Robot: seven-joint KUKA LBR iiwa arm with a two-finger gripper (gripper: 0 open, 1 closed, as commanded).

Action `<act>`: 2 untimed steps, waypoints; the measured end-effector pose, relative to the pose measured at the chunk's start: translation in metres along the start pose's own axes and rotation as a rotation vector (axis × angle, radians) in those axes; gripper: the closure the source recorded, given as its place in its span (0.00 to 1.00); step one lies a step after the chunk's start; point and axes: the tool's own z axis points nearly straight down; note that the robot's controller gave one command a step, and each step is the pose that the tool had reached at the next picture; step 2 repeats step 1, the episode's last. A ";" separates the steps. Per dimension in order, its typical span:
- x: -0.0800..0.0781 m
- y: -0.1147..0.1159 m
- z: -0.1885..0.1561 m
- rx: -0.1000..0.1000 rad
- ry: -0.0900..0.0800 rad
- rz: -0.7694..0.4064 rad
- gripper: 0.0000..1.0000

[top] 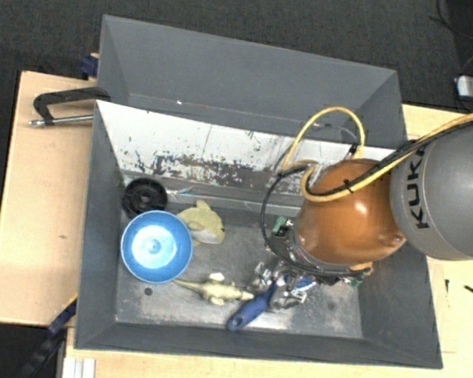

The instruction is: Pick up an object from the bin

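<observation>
Camera view shows me the pincer (pixel 281 286) low over the floor of the grey metal bin (pixel 233 80), right of centre, at the upper end of a slanted dark blue plastic handle (pixel 244 314) near the front wall; I cannot tell whether the pincer is released or clenched. Just left of that handle lies a pale lizard-shaped toy (pixel 219 291), and farther left sit a round blue plastic bowl (pixel 156 246), a cream lump (pixel 204 221) and a black round cap (pixel 145 195).

Your arm (pixel 464 197) is a fat grey tube with black KUKA lettering (pixel 415 194). There's a shiny orange dome (pixel 345 220) right behind the gripper (pixel 282 287), with yellow and black cables (pixel 332 119) looping off it.
</observation>
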 end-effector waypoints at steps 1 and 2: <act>-0.016 0.005 -0.150 -0.012 0.005 -0.201 1.00; -0.016 0.005 -0.150 -0.012 0.005 -0.201 1.00</act>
